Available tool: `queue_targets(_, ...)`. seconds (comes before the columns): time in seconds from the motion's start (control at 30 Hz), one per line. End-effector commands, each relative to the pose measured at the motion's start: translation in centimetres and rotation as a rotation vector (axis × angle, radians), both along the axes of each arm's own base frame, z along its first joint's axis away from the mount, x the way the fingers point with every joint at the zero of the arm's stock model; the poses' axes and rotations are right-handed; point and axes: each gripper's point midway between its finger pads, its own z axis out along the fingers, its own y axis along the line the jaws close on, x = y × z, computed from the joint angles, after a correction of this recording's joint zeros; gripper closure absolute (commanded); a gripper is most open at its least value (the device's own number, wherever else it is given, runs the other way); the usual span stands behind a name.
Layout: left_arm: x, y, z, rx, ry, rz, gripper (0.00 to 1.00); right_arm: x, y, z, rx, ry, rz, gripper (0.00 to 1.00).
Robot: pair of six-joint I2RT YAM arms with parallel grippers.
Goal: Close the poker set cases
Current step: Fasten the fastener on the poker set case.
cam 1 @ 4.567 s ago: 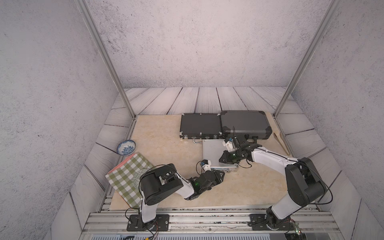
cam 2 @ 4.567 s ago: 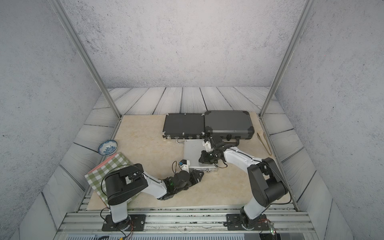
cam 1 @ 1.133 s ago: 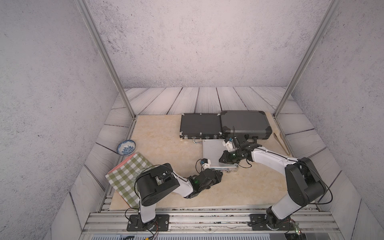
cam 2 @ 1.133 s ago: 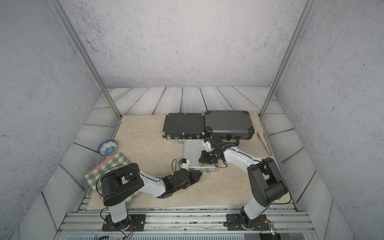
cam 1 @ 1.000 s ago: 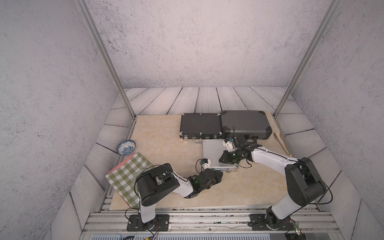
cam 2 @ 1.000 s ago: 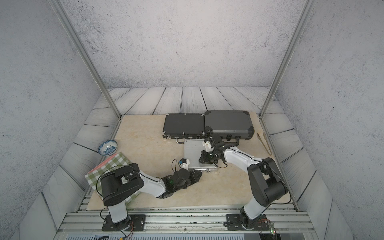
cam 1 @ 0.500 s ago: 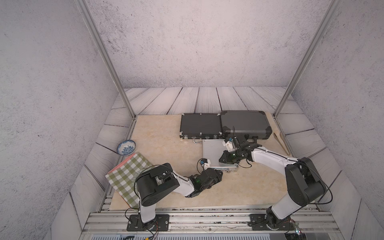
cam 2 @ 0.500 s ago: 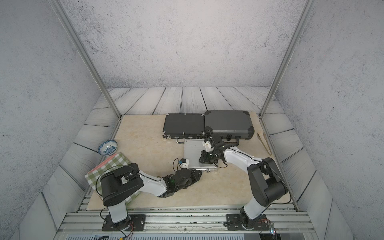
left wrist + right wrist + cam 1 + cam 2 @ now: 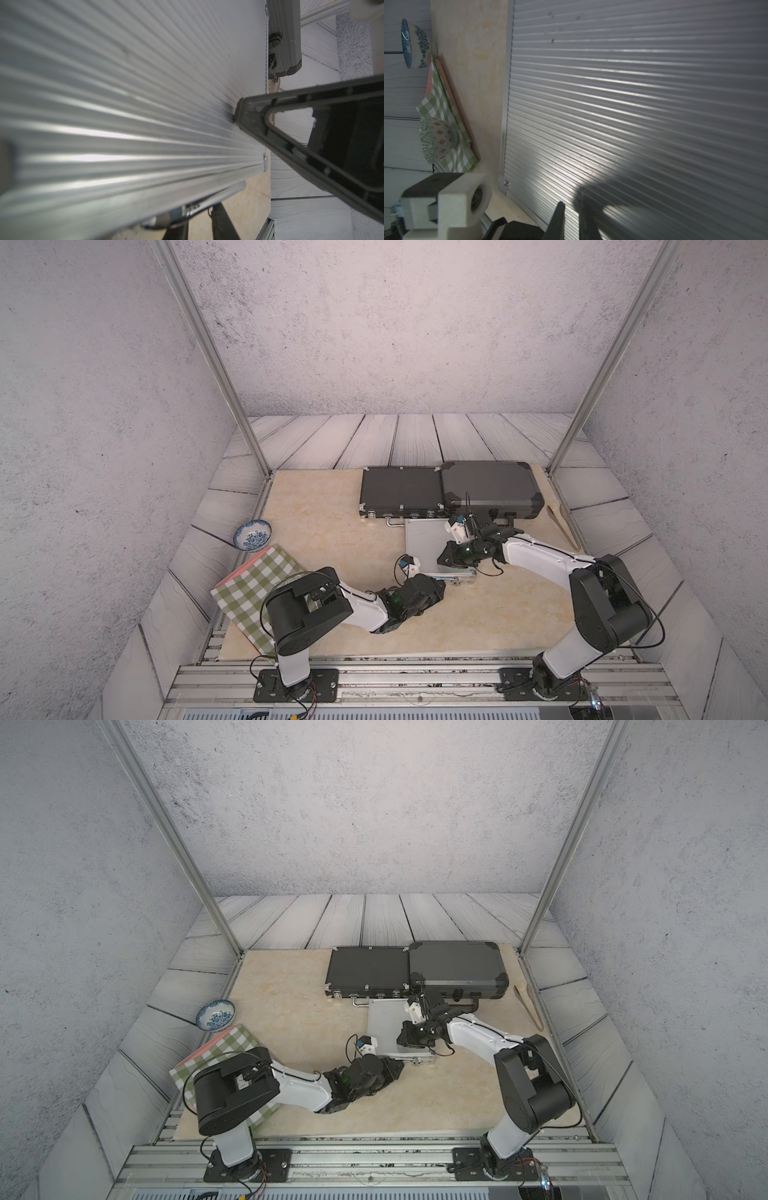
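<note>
The silver ribbed poker case point(image 9: 426, 539) point(image 9: 386, 1021) lies mid-table with its lid down. My right gripper point(image 9: 446, 560) point(image 9: 571, 202) is shut, and its tips press on the lid point(image 9: 633, 93) near the front edge. One right finger point(image 9: 245, 112) also shows against the lid in the left wrist view. My left gripper point(image 9: 440, 587) point(image 9: 198, 218) is low at the case's front side by a latch point(image 9: 191, 206). Its fingers stand slightly apart with bare table between them. Two black cases point(image 9: 401, 491) point(image 9: 492, 487) lie side by side at the back, lids down.
A blue-patterned bowl point(image 9: 252, 534) and a green checked cloth point(image 9: 257, 585) are at the left. A second patterned bowl point(image 9: 438, 141) stands on the cloth. Wooden tongs point(image 9: 567, 526) lie along the right edge. A metal handle point(image 9: 395, 522) sticks out from a black case.
The left arm has shifted slightly along the silver case's front edge. The right gripper has stayed pressed on the lid.
</note>
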Motion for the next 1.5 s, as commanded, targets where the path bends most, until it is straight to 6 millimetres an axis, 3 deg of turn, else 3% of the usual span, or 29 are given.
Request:
queue_targets(0.0, 2.9, 0.4, 2.7, -0.065, -0.050, 0.112, 0.76, -7.2, -5.0, -7.5, -0.267, 0.314, -0.015, 0.83)
queue_targets(0.3, 3.4, 1.5, 2.1, -0.035, -0.002, 0.189, 0.70, -7.2, -5.0, -7.5, -0.264, 0.312, -0.014, 0.83)
queue_targets(0.5, 3.6, 0.8, 3.5, -0.032, -0.018, 0.149, 0.74, -7.1, -4.9, -7.6, -0.258, 0.313, -0.016, 0.83)
queue_targets(0.87, 3.4, 0.0, 3.7, -0.085, -0.001, 0.128, 0.75, -7.1, -4.8, -7.6, -0.256, 0.313, -0.011, 0.83)
queue_targets(1.17, 2.4, 1.7, 4.5, 0.085, 0.001, 0.078, 0.82, -6.8, -4.6, -7.6, -0.254, 0.312, -0.009, 0.83)
queue_targets(1.47, 1.9, -0.3, 4.0, 0.055, 0.011, -0.004, 0.89, -6.7, -4.7, -7.5, -0.260, 0.310, -0.008, 0.83)
